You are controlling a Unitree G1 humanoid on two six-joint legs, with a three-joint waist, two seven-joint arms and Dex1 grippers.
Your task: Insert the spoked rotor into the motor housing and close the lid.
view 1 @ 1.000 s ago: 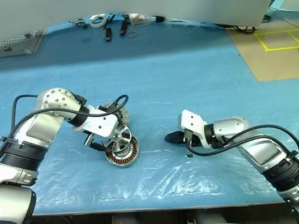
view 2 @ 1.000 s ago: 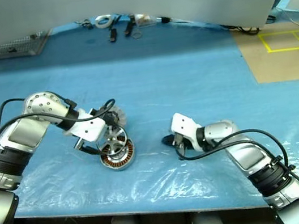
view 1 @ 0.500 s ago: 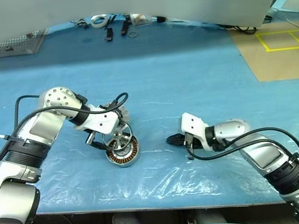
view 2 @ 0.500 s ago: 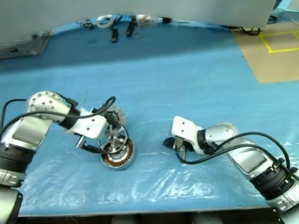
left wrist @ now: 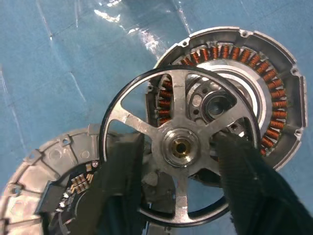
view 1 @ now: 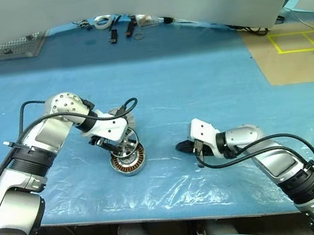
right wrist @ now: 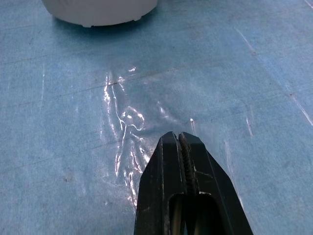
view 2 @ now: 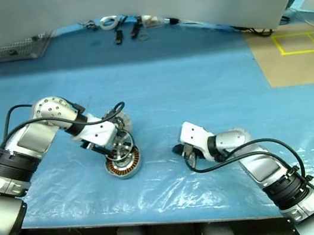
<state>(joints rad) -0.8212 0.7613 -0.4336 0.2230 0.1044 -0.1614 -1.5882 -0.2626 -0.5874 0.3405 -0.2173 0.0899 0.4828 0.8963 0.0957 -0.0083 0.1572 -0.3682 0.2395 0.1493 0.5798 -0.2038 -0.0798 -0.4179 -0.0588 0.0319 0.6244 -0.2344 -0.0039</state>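
Two tools work over a blue plastic sheet spread on the table. Nearest, the right tool has its fingers pressed together on nothing; it hovers low over the sheet, well apart from the motor parts, probably parked so it stays out of the other arm's way.

Further in, on the robot's left, the left tool points steeply down over the housing. Its fingers sit either side of the rotor, reaching between the spokes near the hub, about its middle; whether they grip it firmly I cannot tell. A hold there would leave the rim free to drop into the ring of copper windings. In the left wrist view the hub lies off the housing's central bore, so the wheel seems not yet centred or seated, and it appears tilted against the housing.

Just beside the housing lies the lid, partly under the left tool, with small electronic parts showing on its upper face. It sits close at hand, I judge, for closing once the rotor is down.

Far back, at the sheet's edge, lie a tape roll and some small dark tools.
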